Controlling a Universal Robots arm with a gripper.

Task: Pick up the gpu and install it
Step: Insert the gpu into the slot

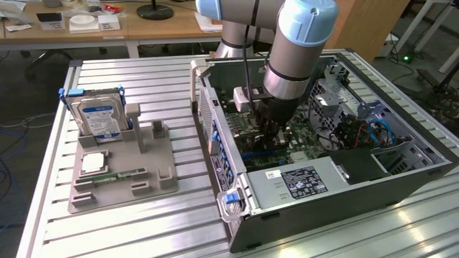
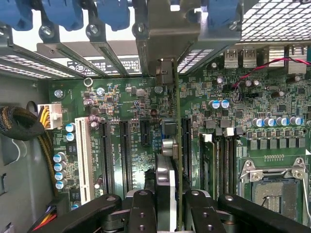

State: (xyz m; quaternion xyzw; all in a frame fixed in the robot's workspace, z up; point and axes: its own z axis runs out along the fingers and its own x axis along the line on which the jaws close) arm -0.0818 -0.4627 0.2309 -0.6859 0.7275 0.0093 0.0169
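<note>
Tool [image 2: 167, 208] grips the gpu [image 2: 169, 138] inside the computer case [image 1: 358, 207].
Card stands edge-on over the motherboard [image 2: 121, 99], apparently to line up with its slots.

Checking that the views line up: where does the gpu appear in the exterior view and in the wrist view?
Exterior view: the gpu hangs under the gripper inside the open case, largely hidden.
Wrist view: the gpu stands edge-on between the fingers, over the slots.
Shared landmark: the green motherboard.
</note>
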